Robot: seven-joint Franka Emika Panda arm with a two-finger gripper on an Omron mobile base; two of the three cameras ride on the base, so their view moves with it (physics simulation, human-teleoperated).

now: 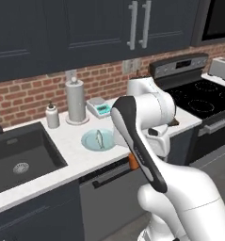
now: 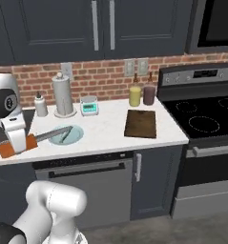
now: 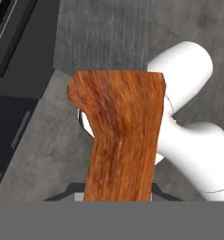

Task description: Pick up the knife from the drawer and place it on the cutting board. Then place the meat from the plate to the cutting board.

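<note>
Right base view: tool [image 2: 19,143] clamped on knife [image 2: 36,139], blade over plate [image 2: 73,137], paper-towel holder [image 2: 63,96] behind, cutting board [image 2: 140,123] well apart.

A tall steel paper-towel holder [image 2: 63,97] stands at the brick backsplash, a small white soap bottle [image 2: 40,106] at its nine o'clock and a teal-faced kitchen scale [image 2: 88,106] at its three o'clock. Farther toward three o'clock stand a yellow bottle [image 2: 135,95] and a dark maroon bottle [image 2: 149,94], touching. A black glass-top stove [image 2: 206,116] sits beyond; a dark sink [image 1: 20,155] lies at the counter's other end.
</note>
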